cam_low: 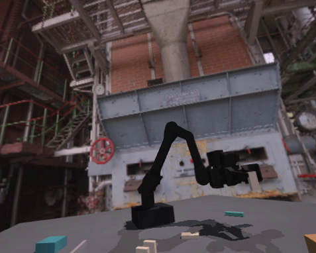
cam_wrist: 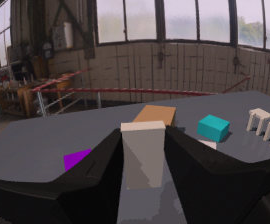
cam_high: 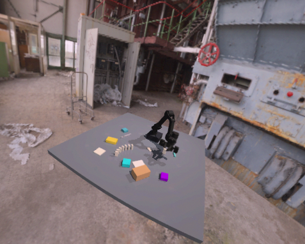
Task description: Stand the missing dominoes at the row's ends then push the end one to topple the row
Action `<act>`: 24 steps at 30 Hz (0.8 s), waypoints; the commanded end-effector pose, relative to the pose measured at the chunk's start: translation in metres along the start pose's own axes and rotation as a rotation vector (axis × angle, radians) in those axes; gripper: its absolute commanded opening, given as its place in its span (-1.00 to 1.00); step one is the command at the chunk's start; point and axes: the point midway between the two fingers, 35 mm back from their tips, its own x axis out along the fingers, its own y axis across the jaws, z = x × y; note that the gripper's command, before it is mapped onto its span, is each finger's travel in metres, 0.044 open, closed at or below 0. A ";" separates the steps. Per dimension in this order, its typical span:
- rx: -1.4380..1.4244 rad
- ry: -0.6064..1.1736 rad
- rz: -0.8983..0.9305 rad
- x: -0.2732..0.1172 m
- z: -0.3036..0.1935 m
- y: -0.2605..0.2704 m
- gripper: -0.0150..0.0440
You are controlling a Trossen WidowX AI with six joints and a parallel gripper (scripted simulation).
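Observation:
My gripper [cam_low: 253, 172] [cam_wrist: 142, 133] is shut on a cream domino [cam_high: 164, 151] [cam_low: 254, 182] [cam_wrist: 143, 160], held upright above the table, out to the side of the row. A curved row of several cream dominoes [cam_high: 125, 147] [cam_wrist: 269, 131] stands on the table; two of its tops show at the bottom edge in the exterior view. Another cream domino [cam_high: 149, 149] [cam_low: 190, 236] lies flat between the row and the gripper. It is not seen in the wrist view.
An orange box [cam_high: 140, 172] [cam_wrist: 157, 114], white flat piece [cam_high: 138, 163], cyan block [cam_high: 126, 163] [cam_wrist: 213, 128] and purple block [cam_high: 164, 176] [cam_wrist: 77, 160] lie in front. A yellow block [cam_high: 111, 140], cream square [cam_high: 99, 151] and teal block [cam_high: 125, 130] surround the row. A thin teal bar [cam_low: 234, 214] lies near the gripper.

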 end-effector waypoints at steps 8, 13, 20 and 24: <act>-0.014 0.021 0.000 0.003 -0.036 0.003 -0.13; -0.020 0.033 0.002 0.004 -0.057 0.003 -0.13; -0.028 0.050 0.005 0.004 -0.085 0.001 -0.13; -0.033 0.060 0.006 0.004 -0.102 -0.001 -0.13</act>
